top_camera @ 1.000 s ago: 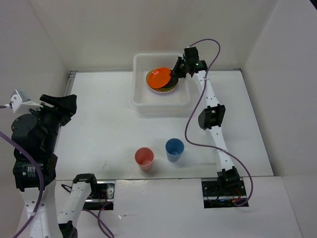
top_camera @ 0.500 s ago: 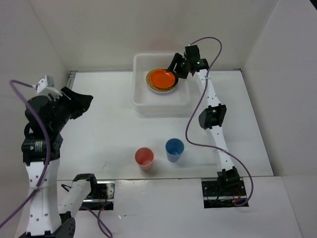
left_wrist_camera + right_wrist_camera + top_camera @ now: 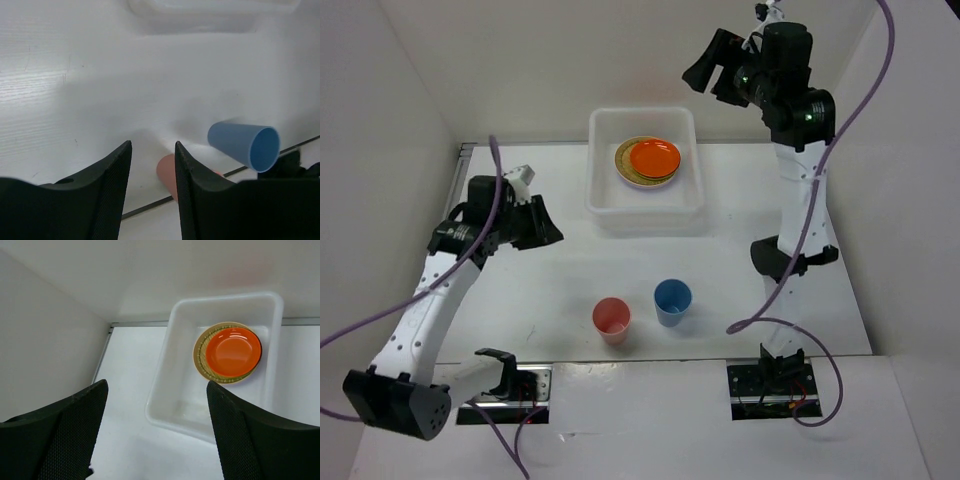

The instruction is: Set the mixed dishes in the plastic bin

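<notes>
The white plastic bin stands at the back of the table. An orange plate lies in it on top of a yellow lattice plate. A pink cup and a blue cup stand upright near the front edge. My left gripper hovers open over the table left of the bin, empty; its wrist view shows the blue cup and the pink cup beyond its fingers. My right gripper is raised high above the bin, open wide and empty, looking down on the orange plate.
White walls enclose the table on the left, back and right. The bin's near wall runs along the top of the left wrist view. A dark seam marks the table's front edge behind the cups.
My right gripper opened, left the orange plate lying flat in the bin, and rose high above it. My left arm swung in from the far left over the table.
</notes>
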{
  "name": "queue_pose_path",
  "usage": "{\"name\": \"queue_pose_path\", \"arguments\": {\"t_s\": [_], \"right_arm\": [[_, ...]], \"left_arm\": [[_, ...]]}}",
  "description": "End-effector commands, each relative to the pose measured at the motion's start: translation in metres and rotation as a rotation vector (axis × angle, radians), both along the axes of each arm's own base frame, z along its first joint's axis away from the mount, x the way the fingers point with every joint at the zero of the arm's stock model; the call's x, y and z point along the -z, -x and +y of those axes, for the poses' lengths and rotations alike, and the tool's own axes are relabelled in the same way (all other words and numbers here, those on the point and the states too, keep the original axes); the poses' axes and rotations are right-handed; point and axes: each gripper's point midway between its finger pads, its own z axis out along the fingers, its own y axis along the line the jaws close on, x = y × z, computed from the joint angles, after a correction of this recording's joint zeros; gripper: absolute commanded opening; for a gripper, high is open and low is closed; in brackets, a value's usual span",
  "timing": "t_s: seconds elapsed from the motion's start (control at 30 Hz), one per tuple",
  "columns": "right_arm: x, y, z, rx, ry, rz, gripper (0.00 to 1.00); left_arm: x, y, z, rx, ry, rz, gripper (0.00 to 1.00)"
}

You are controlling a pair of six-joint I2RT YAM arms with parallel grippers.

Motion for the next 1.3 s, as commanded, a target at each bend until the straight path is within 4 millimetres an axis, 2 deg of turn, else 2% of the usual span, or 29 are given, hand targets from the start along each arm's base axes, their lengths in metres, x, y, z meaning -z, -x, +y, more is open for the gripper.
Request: {"name": "queue_pose_path", "arguments": {"t_s": [0.0,0.03,0.07,0.1,0.13,0.2,0.23,0.27,0.3,0.33,0.37,0.47,0.5,0.53,0.57,0.6,0.63,0.67,0.7,0.77,0.8,0.97,1.0,1.1,1.27], "right_arm": [[0.030,0.027,-0.003,0.026,0.113,0.127,0.84],[0.014,0.036,-0.008,0.060,0.116,0.090,0.84],[0.009,0.045,0.002,0.047,0.119,0.075,0.84],[-0.001,0.053,-0.003,0.058,0.114,0.056,0.84],[-0.005,0.061,0.001,0.048,0.101,0.054,0.84],[0.000,0.071,0.000,0.034,0.102,0.094,0.84],[-0.014,0.089,-0.007,0.039,0.080,0.079,0.86],[0.000,0.093,-0.005,0.036,0.104,0.123,0.86],[0.001,0.100,-0.006,0.043,0.114,0.129,0.86],[-0.011,0.116,-0.014,0.062,0.113,0.103,0.86],[-0.001,0.119,-0.017,0.070,0.131,0.132,0.86],[0.000,0.137,-0.036,0.119,0.147,0.129,0.86],[0.028,0.133,-0.041,0.151,0.194,0.190,0.87],[0.017,0.152,-0.052,0.160,0.181,0.139,0.88],[0.021,0.154,-0.059,0.172,0.171,0.130,0.90],[0.014,0.150,-0.063,0.178,0.130,0.078,0.90],[0.046,0.147,-0.069,0.168,0.148,0.135,0.90],[0.040,0.157,-0.082,0.163,0.103,0.109,0.90],[0.056,0.155,-0.087,0.159,0.112,0.131,0.90],[0.063,0.159,-0.095,0.163,0.112,0.137,0.90],[0.076,0.158,-0.098,0.168,0.126,0.157,0.90],[0.106,0.160,-0.104,0.170,0.136,0.200,0.90],[0.117,0.158,-0.102,0.160,0.137,0.221,0.90],[0.130,0.157,-0.100,0.149,0.136,0.233,0.90],[0.138,0.153,-0.094,0.125,0.117,0.236,0.90]], "left_arm": [[0.040,-0.003,-0.005,0.050,-0.127,0.078,0.47],[0.043,-0.003,-0.007,0.056,-0.137,0.085,0.47],[0.045,-0.002,-0.009,0.065,-0.139,0.094,0.49],[0.041,-0.002,-0.014,0.088,-0.145,0.076,0.49],[0.041,-0.003,-0.013,0.095,-0.151,0.073,0.50],[0.042,0.000,-0.015,0.111,-0.159,0.078,0.50],[0.042,0.001,-0.017,0.126,-0.165,0.073,0.51],[0.041,0.005,-0.017,0.129,-0.172,0.070,0.53],[0.046,0.006,-0.017,0.130,-0.175,0.082,0.53],[0.046,0.007,-0.017,0.131,-0.185,0.080,0.53],[0.050,0.008,-0.017,0.132,-0.187,0.090,0.53],[0.059,0.012,-0.025,0.164,-0.196,0.117,0.53],[0.063,0.014,-0.031,0.187,-0.202,0.129,0.53],[0.063,0.016,-0.034,0.199,-0.203,0.128,0.53],[0.067,0.015,-0.039,0.215,-0.206,0.134,0.53],[0.071,0.019,-0.047,0.248,-0.212,0.146,0.53],[0.071,0.022,-0.052,0.265,-0.214,0.144,0.53],[0.076,0.023,-0.056,0.273,-0.222,0.160,0.53],[0.079,0.029,-0.065,0.310,-0.228,0.166,0.53],[0.079,0.035,-0.074,0.347,-0.232,0.162,0.53],[0.082,0.039,-0.076,0.356,-0.245,0.166,0.53],[0.089,0.056,-0.089,0.425,-0.300,0.172,0.53],[0.088,0.060,-0.093,0.436,-0.289,0.177,0.53],[0.089,0.066,-0.097,0.452,-0.289,0.187,0.53],[0.090,0.081,-0.108,0.496,-0.295,0.208,0.53]]}}
